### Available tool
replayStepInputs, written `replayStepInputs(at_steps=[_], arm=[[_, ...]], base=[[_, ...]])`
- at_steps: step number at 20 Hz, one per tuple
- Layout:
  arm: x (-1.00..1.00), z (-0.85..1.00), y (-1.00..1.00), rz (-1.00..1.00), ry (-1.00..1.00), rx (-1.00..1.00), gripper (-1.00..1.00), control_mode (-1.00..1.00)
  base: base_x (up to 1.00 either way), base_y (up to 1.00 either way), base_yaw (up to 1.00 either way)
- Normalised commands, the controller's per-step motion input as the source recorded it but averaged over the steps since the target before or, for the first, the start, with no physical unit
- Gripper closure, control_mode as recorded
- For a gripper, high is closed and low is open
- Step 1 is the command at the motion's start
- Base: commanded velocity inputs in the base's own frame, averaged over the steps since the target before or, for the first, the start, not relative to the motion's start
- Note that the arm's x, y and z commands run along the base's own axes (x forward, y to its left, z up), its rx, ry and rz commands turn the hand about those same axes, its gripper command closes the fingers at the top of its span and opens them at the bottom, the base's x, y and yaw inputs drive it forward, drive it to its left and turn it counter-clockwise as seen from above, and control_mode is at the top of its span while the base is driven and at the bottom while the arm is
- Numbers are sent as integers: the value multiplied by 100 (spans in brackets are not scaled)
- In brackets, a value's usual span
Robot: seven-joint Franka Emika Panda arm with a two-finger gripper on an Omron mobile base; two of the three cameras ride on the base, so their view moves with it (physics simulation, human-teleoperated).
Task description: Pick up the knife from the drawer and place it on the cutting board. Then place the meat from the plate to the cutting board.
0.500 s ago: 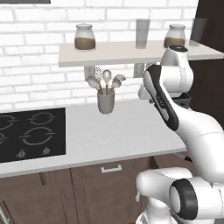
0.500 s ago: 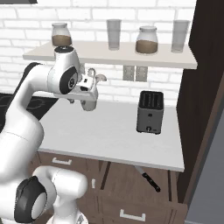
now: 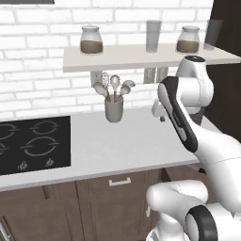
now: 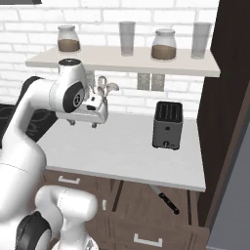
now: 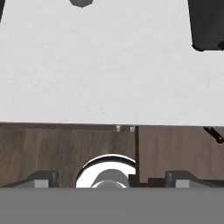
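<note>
We see the gripper (image 4: 83, 123) spread wide, holding nothing, above the white counter (image 4: 127, 151). Behind it stands the grey utensil crock (image 3: 114, 109); the black toaster (image 4: 167, 125) sits well to its right. The knife (image 4: 165, 199) lies in the open drawer (image 4: 161, 215) below the counter edge, under the toaster.

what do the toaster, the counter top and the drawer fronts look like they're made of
Toaster: probably dark metal, with a dull sheen on its front.
Counter top: pale, faintly mottled, likely stone or laminate.
Drawer fronts: dark brown wood, going by the streaky grain; matte.
</note>
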Motion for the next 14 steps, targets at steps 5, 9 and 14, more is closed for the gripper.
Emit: replayStepInputs(at_steps=[5,9,14], arm=[[-64,-56,0,0,1,0,-100,-100],[-56,-64,0,0,0,0,-100,-100],[-43,-69,0,-1,0,0,-100,-100]], base=[[0,0,0],[0,0,0],[0,0,0]])
